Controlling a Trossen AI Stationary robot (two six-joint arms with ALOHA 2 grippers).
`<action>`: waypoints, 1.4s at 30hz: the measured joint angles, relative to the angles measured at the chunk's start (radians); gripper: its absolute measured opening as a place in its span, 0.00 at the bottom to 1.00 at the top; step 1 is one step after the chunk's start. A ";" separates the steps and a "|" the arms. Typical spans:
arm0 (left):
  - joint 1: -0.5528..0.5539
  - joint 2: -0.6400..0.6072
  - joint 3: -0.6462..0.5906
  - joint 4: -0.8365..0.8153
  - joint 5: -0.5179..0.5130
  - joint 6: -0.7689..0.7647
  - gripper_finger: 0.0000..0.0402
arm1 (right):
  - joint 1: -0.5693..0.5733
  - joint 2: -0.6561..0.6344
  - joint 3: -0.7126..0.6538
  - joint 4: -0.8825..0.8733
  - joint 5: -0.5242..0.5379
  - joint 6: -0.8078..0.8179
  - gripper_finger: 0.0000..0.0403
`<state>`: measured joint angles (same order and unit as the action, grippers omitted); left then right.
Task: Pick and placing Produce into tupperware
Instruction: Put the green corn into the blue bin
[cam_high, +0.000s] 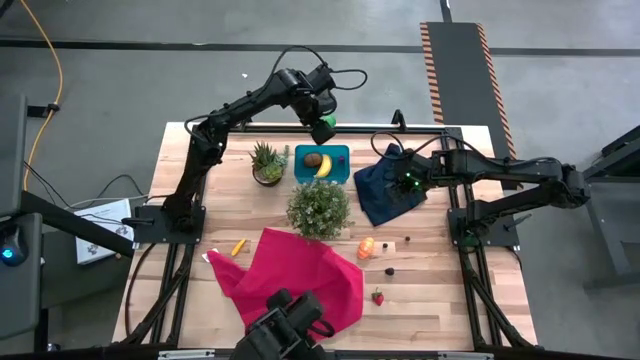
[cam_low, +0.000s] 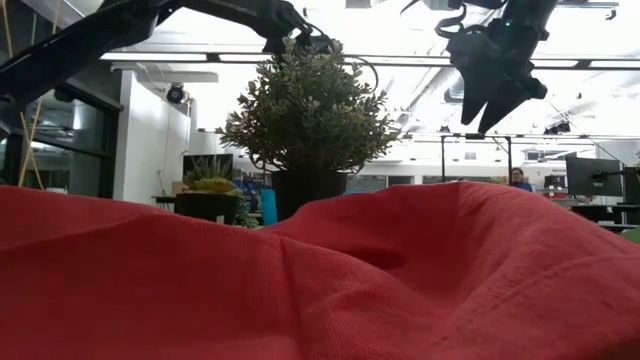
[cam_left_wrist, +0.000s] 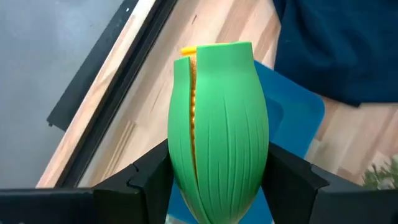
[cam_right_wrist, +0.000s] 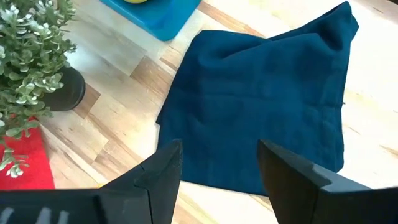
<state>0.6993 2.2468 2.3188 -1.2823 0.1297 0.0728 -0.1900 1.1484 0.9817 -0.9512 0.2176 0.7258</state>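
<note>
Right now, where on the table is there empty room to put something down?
Bare wood left of the red cloth around the small orange piece, and right of the strawberry. Crowded between the tupperware, bushy plant and navy cloth.

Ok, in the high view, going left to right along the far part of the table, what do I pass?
Spiky potted plant → teal tupperware holding the brown oval then the banana → navy cloth, with the right pincer over it.
</note>
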 joint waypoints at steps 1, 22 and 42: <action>0.000 0.005 0.000 -0.008 0.010 0.001 0.48 | -0.003 0.000 0.000 0.000 0.000 0.000 0.49; -0.055 0.095 -0.023 -0.100 0.064 0.054 0.51 | -0.014 0.000 0.000 0.004 0.011 0.000 0.49; -0.054 0.094 -0.171 -0.059 0.069 0.051 0.50 | -0.014 0.000 0.000 0.007 0.013 0.000 0.49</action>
<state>0.6453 2.3409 2.1481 -1.3412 0.1989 0.1238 -0.2035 1.1484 0.9817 -0.9439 0.2302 0.7258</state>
